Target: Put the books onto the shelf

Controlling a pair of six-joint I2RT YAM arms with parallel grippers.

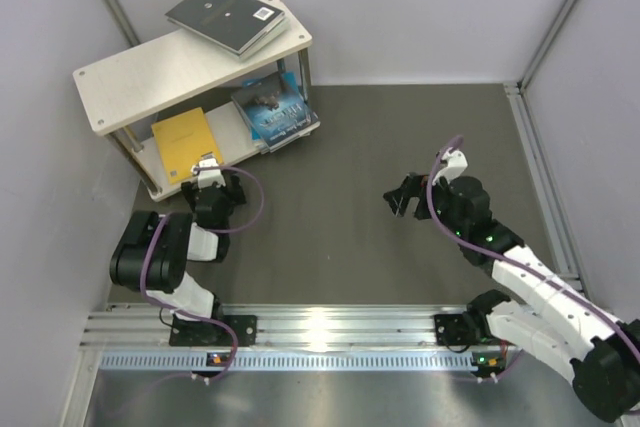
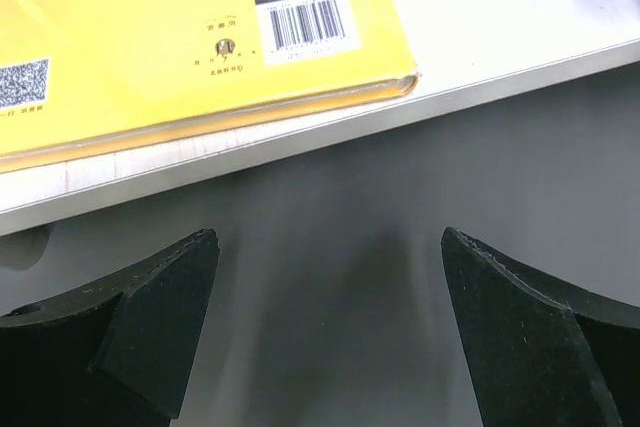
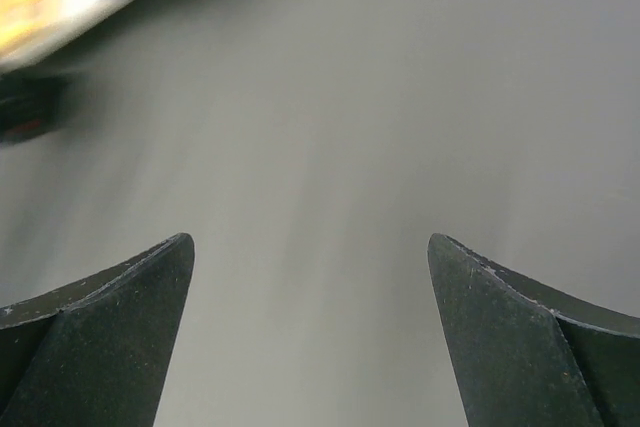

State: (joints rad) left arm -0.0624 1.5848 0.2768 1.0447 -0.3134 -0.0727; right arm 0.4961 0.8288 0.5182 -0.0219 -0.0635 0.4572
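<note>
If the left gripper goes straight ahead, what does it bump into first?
Probably the low board of the shelf, right where the yellow book lies, though height is hard to judge.

A small two-tier shelf of pale wood boards (image 1: pixel 150 77) with rounded corners and thin metal posts stands at the far left, holding all the books in view. A stack of thin dark grey-green paperbacks (image 1: pixel 222 15) lies flat at the right end of its top board, jutting past the far edge. On the lower board a yellow paperback (image 1: pixel 185 142) lies flat, barcode side up, beside a skewed stack of blue paperbacks (image 1: pixel 272 107) that overhangs the right end.
</note>
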